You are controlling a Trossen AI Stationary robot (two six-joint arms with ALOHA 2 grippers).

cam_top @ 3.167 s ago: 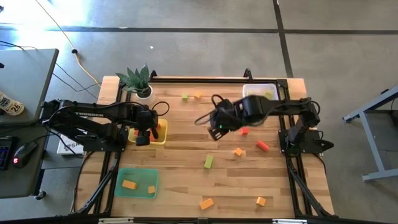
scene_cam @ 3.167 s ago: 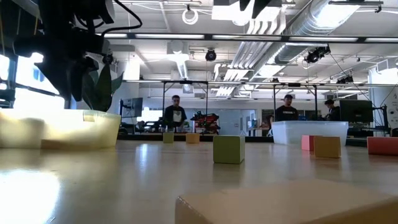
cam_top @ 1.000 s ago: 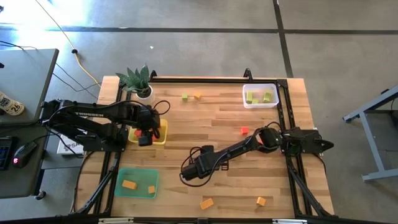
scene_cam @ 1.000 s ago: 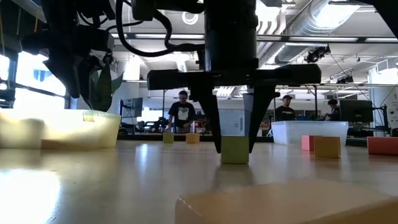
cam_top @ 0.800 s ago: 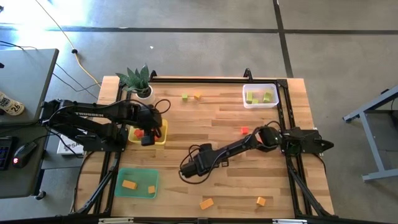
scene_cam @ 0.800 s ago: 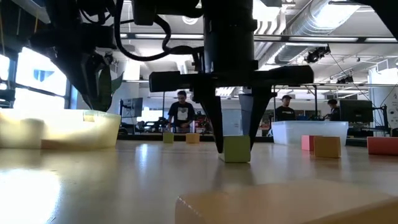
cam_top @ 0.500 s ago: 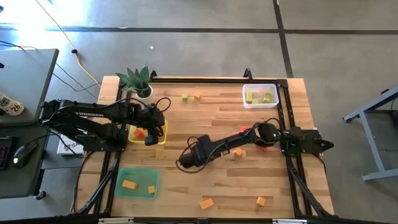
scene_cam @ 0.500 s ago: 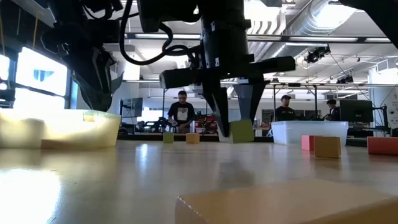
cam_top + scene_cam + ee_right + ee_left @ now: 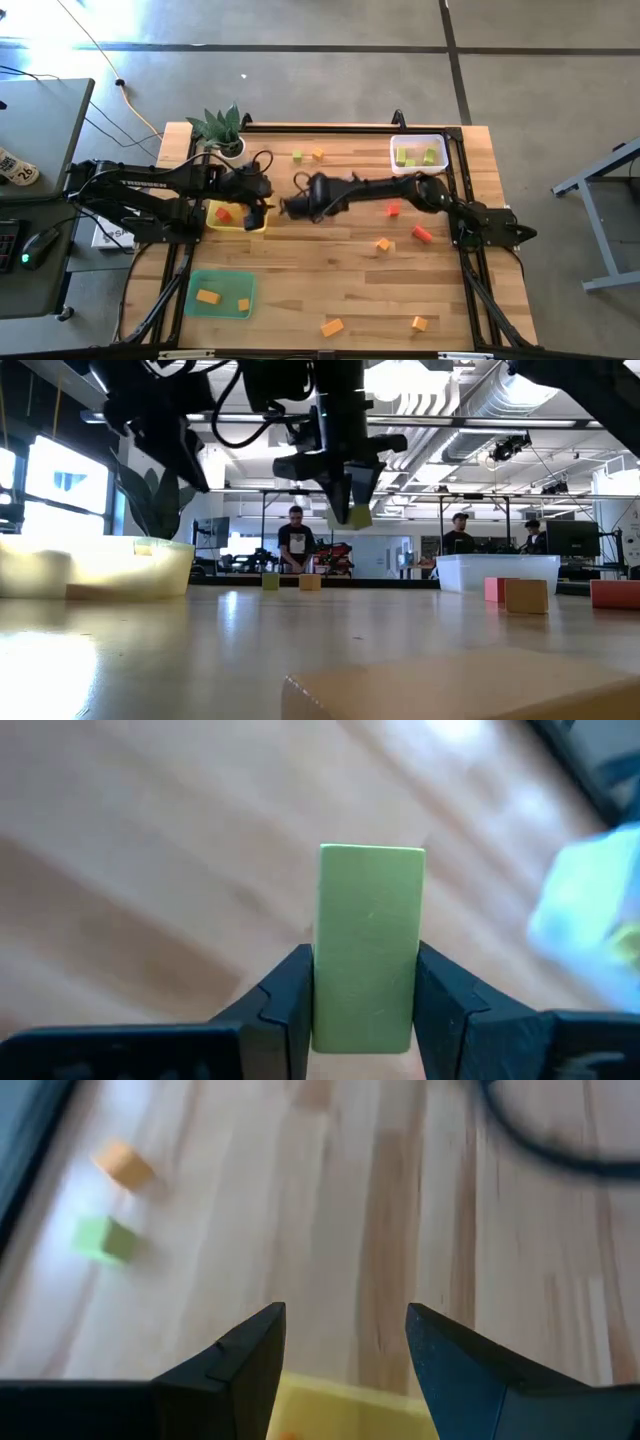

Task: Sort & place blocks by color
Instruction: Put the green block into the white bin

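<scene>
Inside clear tray: three green blocks

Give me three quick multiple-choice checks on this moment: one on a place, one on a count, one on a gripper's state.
1. Where is the right gripper?
A. over the clear tray
B. beside the yellow tray, mid-table
C. over the green tray

2. How many orange blocks lie in the green tray?
A. none
B. two
C. four

3. What is the right gripper's state?
A. open, empty
B. shut on a red block
C. shut on a light green block

Answers: 1 B, the high view shows it just right of the yellow tray. 2 B, two orange blocks lie there. 3 C, the right wrist view shows the light green block between its fingers.
</scene>
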